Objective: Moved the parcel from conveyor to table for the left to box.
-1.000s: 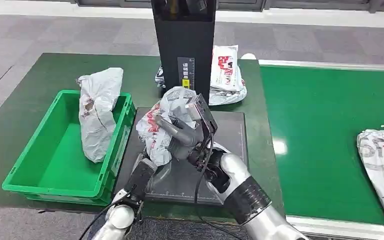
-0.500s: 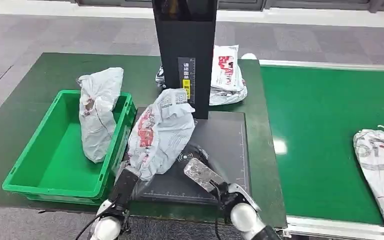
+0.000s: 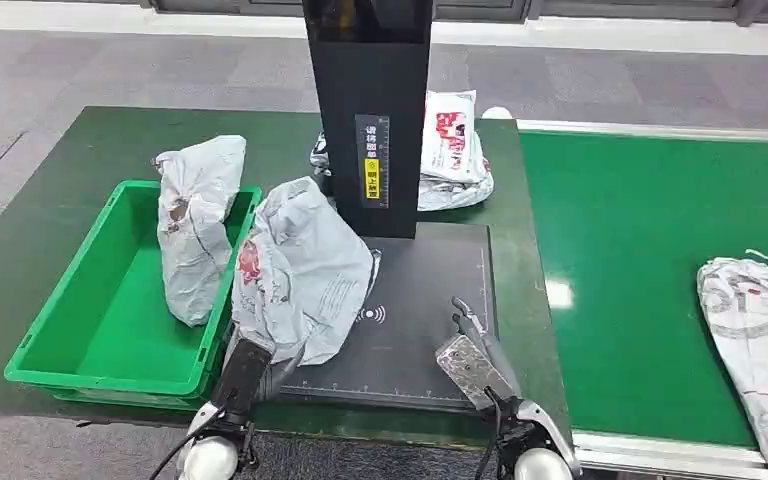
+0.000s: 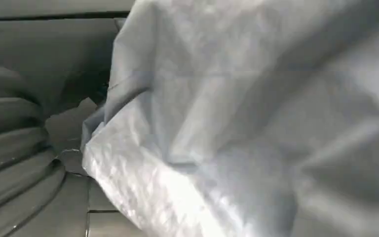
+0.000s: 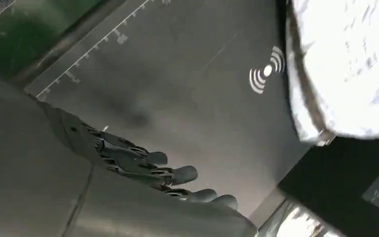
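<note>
A grey-white parcel point(image 3: 300, 265) with red print stands tilted over the left part of the black scan pad point(image 3: 425, 300), leaning toward the green bin point(image 3: 90, 330). My left hand point(image 3: 250, 365) grips its lower end from below. In the left wrist view the parcel point(image 4: 251, 123) lies right against the hand's ribbed cover point(image 4: 19, 148), and the fingers are hidden. My right hand point(image 3: 472, 358) hovers over the pad's front right corner, fingers apart and empty. Seen from the right wrist, that hand point(image 5: 143, 168) is clear of the parcel point(image 5: 345, 64).
Another grey parcel point(image 3: 195, 225) stands upright in the bin. A black scanner column point(image 3: 370, 110) rises behind the pad, with more parcels point(image 3: 455, 150) behind it. On the green conveyor point(image 3: 640, 260) at the right lies one more parcel point(image 3: 760, 350).
My right hand let go of the parcel and drew back to the pad's front right corner. My left hand carried the parcel leftward toward the bin. The conveyor parcel drifted slightly left.
</note>
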Controlling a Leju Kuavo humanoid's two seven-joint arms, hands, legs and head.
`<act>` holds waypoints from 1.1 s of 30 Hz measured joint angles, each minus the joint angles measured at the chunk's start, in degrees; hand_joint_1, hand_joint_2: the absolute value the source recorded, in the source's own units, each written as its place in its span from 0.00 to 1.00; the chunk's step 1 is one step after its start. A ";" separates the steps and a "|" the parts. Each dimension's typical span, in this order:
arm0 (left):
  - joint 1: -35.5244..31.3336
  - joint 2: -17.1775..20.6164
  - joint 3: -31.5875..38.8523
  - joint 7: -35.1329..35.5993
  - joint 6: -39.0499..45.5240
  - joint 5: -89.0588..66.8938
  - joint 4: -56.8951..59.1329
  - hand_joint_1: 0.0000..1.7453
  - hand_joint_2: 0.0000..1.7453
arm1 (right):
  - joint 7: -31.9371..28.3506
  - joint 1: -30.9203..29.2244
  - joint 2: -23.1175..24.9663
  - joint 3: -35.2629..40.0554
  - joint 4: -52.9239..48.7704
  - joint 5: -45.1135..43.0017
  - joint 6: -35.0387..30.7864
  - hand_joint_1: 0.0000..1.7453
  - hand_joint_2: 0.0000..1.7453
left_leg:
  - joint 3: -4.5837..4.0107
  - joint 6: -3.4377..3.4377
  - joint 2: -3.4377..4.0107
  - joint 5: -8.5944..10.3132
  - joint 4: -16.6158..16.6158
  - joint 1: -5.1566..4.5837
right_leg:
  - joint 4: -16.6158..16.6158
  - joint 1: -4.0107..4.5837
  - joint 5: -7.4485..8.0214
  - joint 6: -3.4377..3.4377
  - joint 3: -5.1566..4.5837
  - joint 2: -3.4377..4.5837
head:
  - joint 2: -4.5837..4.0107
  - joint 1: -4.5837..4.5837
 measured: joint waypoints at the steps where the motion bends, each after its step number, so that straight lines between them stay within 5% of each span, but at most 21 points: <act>1: 0.13 -0.11 0.22 0.02 -0.07 -0.18 -0.22 1.00 1.00 | 0.35 0.80 0.00 -0.77 -0.92 0.11 -0.57 0.00 0.00 | 0.00 0.00 -0.01 0.00 0.00 0.00 | 0.00 0.00 0.00 0.00 0.01 -0.01 | 0.00 0.00; 7: 0.91 -0.79 1.46 -0.74 -1.11 -2.01 -1.42 1.00 1.00 | -2.20 7.44 0.91 -9.36 -10.63 -3.25 -4.76 0.00 0.00 | -0.01 0.06 -0.03 -0.05 0.00 -0.03 | 0.00 -0.05 -0.05 0.06 0.00 -0.02 | 0.00 0.00; 8: 1.01 -0.98 1.46 -1.42 -1.16 -2.52 -1.90 1.00 1.00 | -3.25 8.39 1.55 -11.15 -12.25 -4.86 -5.48 0.00 1.00 | -0.01 0.06 -0.02 -0.05 0.00 -0.04 | 0.00 -0.05 -0.05 0.06 0.00 -0.02 | 0.00 0.00; 18: -2.43 -1.05 -0.31 -4.09 8.44 -14.12 -15.32 1.00 1.00 | -10.69 14.62 9.73 -25.27 -21.37 -14.54 -6.20 0.00 1.00 | 0.03 0.05 0.06 -0.05 0.00 -0.04 | 0.01 -0.05 -0.05 0.04 0.01 -0.01 | 0.00 0.00; 33: -11.14 2.93 -0.35 -2.03 13.66 -18.01 -19.71 1.00 1.00 | -11.04 14.99 12.68 -29.44 -21.98 -14.49 -5.77 0.00 1.00 | 0.11 0.04 0.07 -0.03 0.00 -0.04 | 0.02 -0.05 -0.03 0.03 0.08 0.02 | 0.00 0.00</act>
